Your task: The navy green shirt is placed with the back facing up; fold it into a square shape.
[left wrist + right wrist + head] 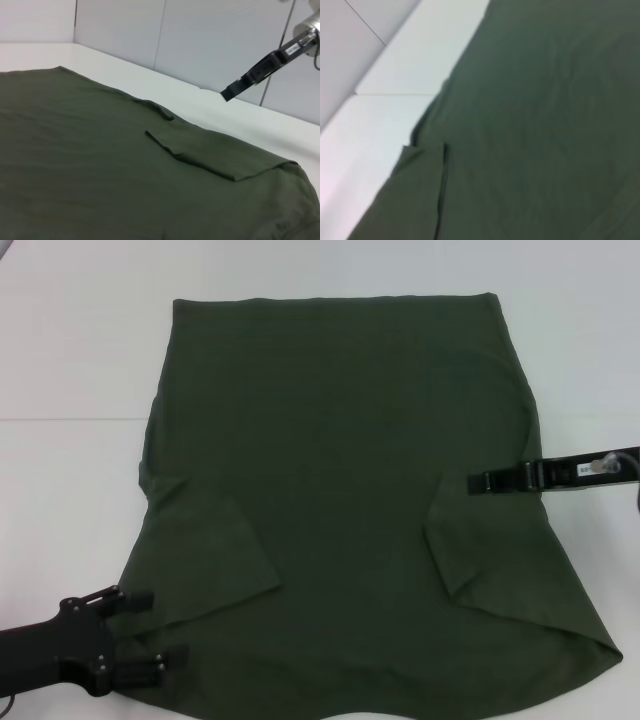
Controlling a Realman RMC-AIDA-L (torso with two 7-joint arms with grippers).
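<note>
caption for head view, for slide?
Olive-green shirt spread on white table, sleeves folded in; left gripper open at near corner.

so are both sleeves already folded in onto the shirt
Yes, in the head view both sleeves lie folded inward on the navy green shirt, one flap near each side.

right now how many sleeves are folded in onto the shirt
2. The left sleeve lies folded onto the navy green shirt near the left gripper; the right sleeve lies folded in below the right gripper.
</note>
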